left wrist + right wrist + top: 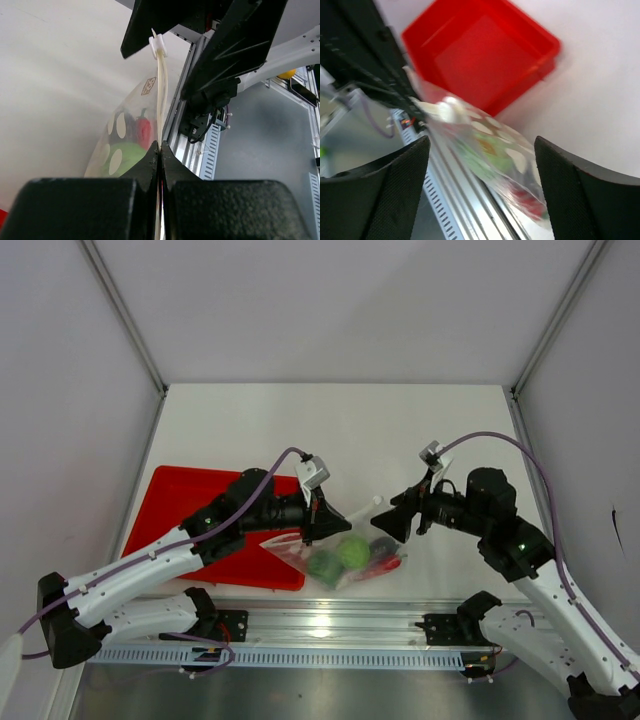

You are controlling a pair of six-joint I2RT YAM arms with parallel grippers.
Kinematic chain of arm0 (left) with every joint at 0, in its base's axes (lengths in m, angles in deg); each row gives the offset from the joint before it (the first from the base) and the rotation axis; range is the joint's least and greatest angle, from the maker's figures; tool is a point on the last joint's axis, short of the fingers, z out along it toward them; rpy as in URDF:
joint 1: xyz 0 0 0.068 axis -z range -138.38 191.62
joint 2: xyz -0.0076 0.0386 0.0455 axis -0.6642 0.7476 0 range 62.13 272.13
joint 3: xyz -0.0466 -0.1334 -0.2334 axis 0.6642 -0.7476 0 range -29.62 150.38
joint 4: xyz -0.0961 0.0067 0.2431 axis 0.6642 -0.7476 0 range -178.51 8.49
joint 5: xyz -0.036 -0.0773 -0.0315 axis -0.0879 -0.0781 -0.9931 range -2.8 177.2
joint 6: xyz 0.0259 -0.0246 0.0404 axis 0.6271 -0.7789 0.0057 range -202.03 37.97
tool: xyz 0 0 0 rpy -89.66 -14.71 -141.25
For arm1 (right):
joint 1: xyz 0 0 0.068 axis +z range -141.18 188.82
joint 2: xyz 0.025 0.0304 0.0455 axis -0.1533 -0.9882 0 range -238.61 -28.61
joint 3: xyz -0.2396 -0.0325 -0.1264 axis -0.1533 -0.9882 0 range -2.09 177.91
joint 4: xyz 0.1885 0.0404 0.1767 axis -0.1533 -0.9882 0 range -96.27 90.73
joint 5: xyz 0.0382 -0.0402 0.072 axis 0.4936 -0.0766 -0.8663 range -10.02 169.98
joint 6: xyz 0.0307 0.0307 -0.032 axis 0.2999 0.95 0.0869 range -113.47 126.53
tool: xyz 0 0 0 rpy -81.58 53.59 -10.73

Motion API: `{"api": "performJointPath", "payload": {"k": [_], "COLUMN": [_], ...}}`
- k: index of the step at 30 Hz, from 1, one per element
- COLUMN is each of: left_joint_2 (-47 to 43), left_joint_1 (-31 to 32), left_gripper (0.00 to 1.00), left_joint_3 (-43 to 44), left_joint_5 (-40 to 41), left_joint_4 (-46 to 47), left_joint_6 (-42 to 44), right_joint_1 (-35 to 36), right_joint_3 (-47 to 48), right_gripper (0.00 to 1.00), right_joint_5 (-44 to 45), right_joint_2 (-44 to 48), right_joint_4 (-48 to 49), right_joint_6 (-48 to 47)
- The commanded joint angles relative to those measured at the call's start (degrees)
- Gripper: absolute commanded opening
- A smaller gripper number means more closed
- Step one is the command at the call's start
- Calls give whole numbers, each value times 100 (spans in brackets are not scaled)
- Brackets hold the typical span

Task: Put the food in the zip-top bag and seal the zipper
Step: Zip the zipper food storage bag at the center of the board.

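**Top view**
- Left pincer [318, 522]: clenched on the upper edge of the clear, crinkly plastic zip-top bag [345, 540].
- Right pincer [385, 527]: released, jaws spread at the bag's right end. Contact with the plastic cannot be told from here.
- Bag position: at the near edge of the white bench [400, 430], just right of the shallow red plastic tray [190, 505]. Its left corner overlaps the tray's near right corner.
- Bag contents: one round green toy vegetable [322, 566] touching a second green ball [352, 551]. A thin red chili [388, 563] and a dark purple eggplant [381, 545] lie at the right end.

**Left wrist view**
- Left pincer: fingers pressed flat together, with the cream zipper [161, 100] nipped between them.
- Zipper: runs straight up from the pinch to a small white slider clip [158, 46]. The clip sits just beside one black finger of the right pincer (the other finger stands well off).
- Bag look: clear film printed with white ovals; green, red and dark purple shapes show through it.

**Right wrist view**
- Right pincer: black fingers [375, 190] far apart, with neither pad on anything.
- Bag: hangs in the gap between them (blurred), with the white clip at its upper left end.
- Tray: bare red floor beyond the bag.
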Motion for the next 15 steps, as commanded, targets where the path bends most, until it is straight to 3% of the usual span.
{"api": "performJointPath", "payload": {"k": [1, 6, 12, 15], "left_joint_2": [-26, 0, 36, -8], "left_joint_1": [-54, -80, -89, -98], "left_gripper": [0, 0, 1, 1], "left_joint_3": [61, 70, 43, -1], "left_joint_5": [-224, -215, -277, -286], "left_joint_4": [345, 310, 398, 441], "left_joint_6": [77, 69, -2, -19], "right_joint_1": [-15, 38, 56, 56], "right_joint_3": [-82, -406, -600, -653], "right_gripper": [84, 81, 65, 51], "right_joint_5": [-1518, -1985, -1916, -1810], "right_joint_2": [-242, -173, -102, -32], "right_joint_4": [840, 1070, 1079, 1140], "right_joint_6": [15, 138, 226, 323]}}
